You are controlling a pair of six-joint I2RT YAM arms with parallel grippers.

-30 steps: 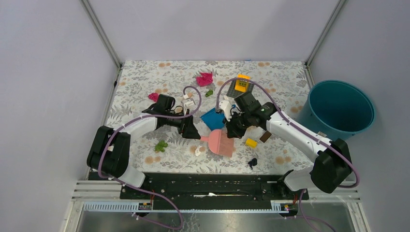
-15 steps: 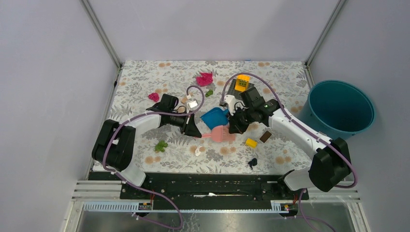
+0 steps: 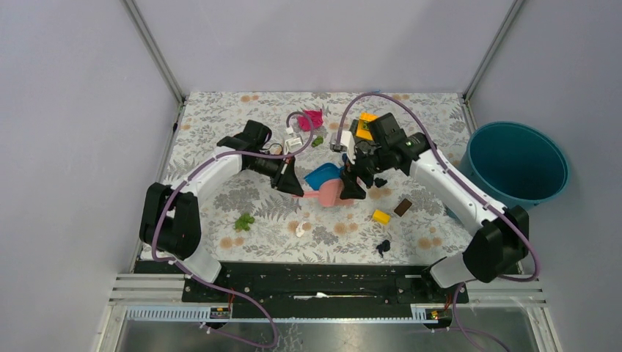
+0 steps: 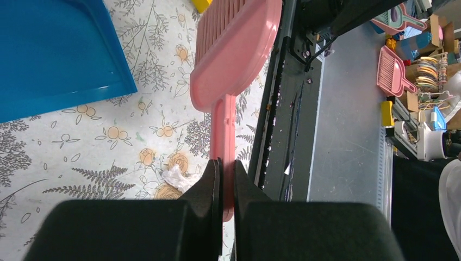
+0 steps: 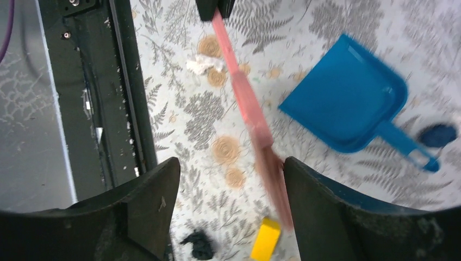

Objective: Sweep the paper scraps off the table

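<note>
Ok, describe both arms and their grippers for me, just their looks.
Both the left arm and the right arm have smooth white links between bulky black joints, each trailed by a looping purple cable. The left gripper and right gripper have matte black, tapered fingers.

pink brush (image 3: 330, 194): flat pink plastic, long handle and toothed head; handle pointed left in the top view; toothed end blurred in the right wrist view (image 5: 247, 103).
blue dustpan (image 3: 321, 176): lay flat just beyond the brush head, the two overlapping from above; its short handle showed in the right wrist view (image 5: 348, 103).
teal bucket (image 3: 516, 123): round, upright, at the far right, well apart from the dustpan.
yellow block (image 3: 380, 216): small, lay near side of the brush head.
brown block (image 3: 402, 207): just beside the yellow block, to its right.
orange block (image 3: 364, 119): far side, partly hidden.
black rail (image 3: 315, 282): ran along the near edge.
second pink brush (image 4: 392, 68): among clutter beyond the rail.
</note>
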